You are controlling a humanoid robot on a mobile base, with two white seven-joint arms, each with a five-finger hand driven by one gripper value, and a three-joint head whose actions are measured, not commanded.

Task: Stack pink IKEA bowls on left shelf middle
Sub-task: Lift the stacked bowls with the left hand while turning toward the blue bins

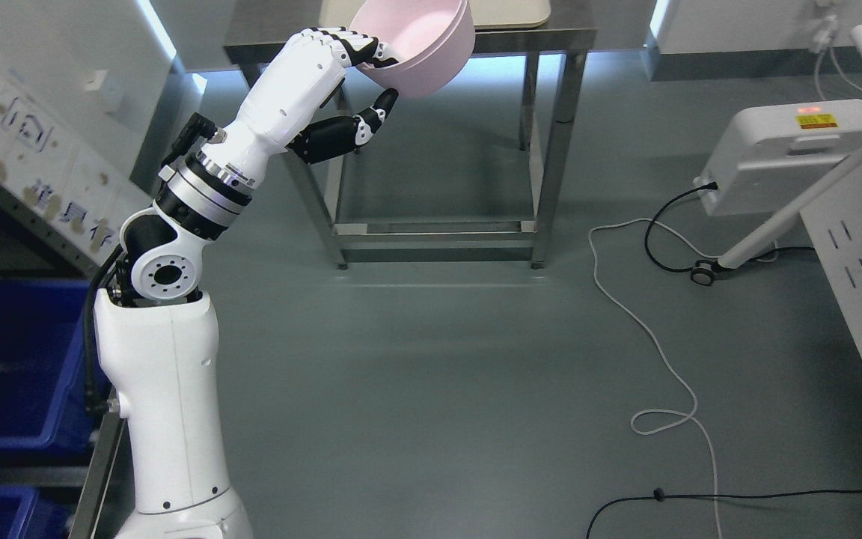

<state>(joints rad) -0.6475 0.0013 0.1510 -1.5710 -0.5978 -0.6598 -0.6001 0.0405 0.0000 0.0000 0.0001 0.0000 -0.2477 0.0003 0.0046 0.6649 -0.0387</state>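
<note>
Smooth grey floor (438, 374), left hand (341, 82), pink bowl (427, 52)

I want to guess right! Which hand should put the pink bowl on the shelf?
The left hand, probably. It already grips the pink bowl by its rim, and its arm is on the left, where the blue bins sit. No right hand shows.

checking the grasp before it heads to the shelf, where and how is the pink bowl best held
By its rim on the left side, as the left hand has it now. The bowl is tilted, and its wall is smooth and curved with no handle, so the thin rim is the only edge to pinch: fingers over the lip, thumb under the outer wall. The hand comes in from the left.
</note>
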